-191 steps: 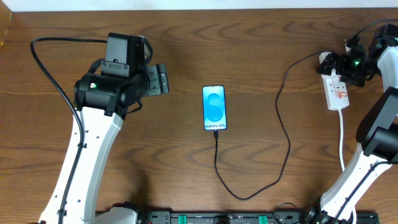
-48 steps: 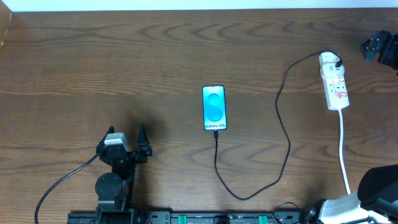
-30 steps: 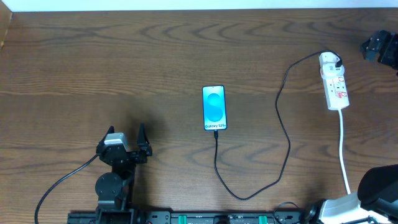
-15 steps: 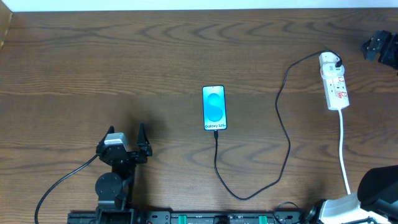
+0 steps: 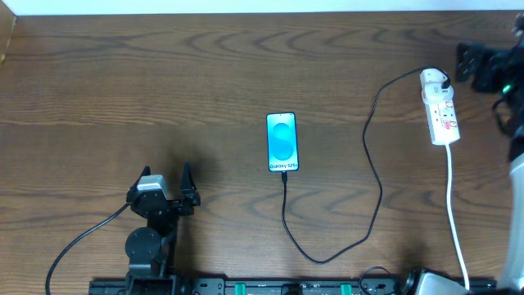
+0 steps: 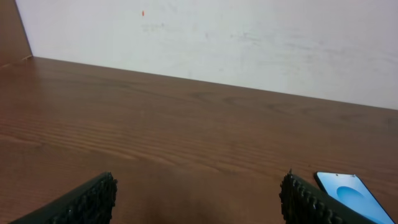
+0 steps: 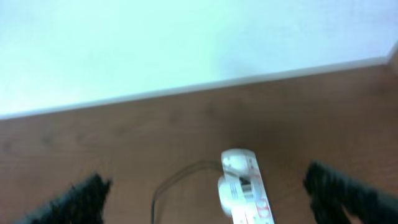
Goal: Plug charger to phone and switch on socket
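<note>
- Right gripper (image 7: 206, 180), jaws wide and empty, hovers just right of the far end of the socket (image 5: 440, 115)
- Socket lies far right, long axis near-to-far; right arm is nearer
- Phone (image 5: 282, 142) at centre, charger (image 5: 377, 188) meeting its near edge; left gripper (image 5: 166, 174) open, near-left

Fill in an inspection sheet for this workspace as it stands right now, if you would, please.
Surface: brown wooden table, bare wood, no spills seen.
Job's things: phone lies flat mid-table with its screen lit; charger runs from the phone's near edge to its adapter in the socket; the switch position cannot be told.
Clutter: nothing seen.
Grippers: left gripper near the front edge, open and empty; right gripper beside the socket's far end, open and empty.
Cables: charger lies in a loose loop; the socket's white cord runs to the front edge; a black cable trails from the left arm.
Surroundings: white wall behind the table.
</note>
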Robot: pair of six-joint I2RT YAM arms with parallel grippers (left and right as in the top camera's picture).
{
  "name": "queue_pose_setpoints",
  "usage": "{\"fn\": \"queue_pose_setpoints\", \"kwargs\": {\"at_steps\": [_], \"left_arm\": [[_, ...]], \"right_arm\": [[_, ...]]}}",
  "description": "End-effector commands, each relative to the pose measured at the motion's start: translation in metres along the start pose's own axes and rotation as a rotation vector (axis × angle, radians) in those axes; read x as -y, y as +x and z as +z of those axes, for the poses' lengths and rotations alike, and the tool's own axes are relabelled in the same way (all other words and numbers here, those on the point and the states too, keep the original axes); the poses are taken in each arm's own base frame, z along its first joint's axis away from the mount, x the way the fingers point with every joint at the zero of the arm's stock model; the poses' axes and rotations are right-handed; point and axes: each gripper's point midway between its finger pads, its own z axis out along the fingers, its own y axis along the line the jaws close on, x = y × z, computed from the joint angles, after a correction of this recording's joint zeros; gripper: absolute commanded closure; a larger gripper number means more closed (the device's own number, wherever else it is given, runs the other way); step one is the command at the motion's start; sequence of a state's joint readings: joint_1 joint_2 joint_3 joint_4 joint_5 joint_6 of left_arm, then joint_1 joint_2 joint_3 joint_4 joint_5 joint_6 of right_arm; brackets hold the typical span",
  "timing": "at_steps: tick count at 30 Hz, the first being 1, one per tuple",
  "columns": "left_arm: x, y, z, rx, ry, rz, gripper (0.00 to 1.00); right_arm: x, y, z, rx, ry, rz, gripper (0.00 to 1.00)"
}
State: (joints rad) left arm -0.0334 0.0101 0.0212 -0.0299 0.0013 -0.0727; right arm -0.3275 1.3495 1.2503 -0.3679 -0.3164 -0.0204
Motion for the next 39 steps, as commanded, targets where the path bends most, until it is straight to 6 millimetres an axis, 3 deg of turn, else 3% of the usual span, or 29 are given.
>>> {"fn": "queue_pose_setpoints", "kwargs": {"at_steps": [1,22,37,39], "left_arm": [[-0.006,0.017,0.001,-0.051,-0.026,0.019,0.16],[-0.006,0.017,0.001,-0.051,-0.026,0.019,0.16],[-0.006,0.017,0.001,-0.052,-0.026,0.019,0.16],[-0.006,0.017,0.001,-0.051,-0.026,0.019,0.16]], "right_arm": [[-0.016,0.032,-0.003,0.04,-0.029,-0.023,0.01],[-0.043,0.151,-0.084,0.525,-0.031,-0.175,0.01],[-0.036,0.194,-0.104,0.444,0.034,-0.134,0.01],[-0.034,0.201,-0.099,0.412,0.04,-0.123,0.01]]}}
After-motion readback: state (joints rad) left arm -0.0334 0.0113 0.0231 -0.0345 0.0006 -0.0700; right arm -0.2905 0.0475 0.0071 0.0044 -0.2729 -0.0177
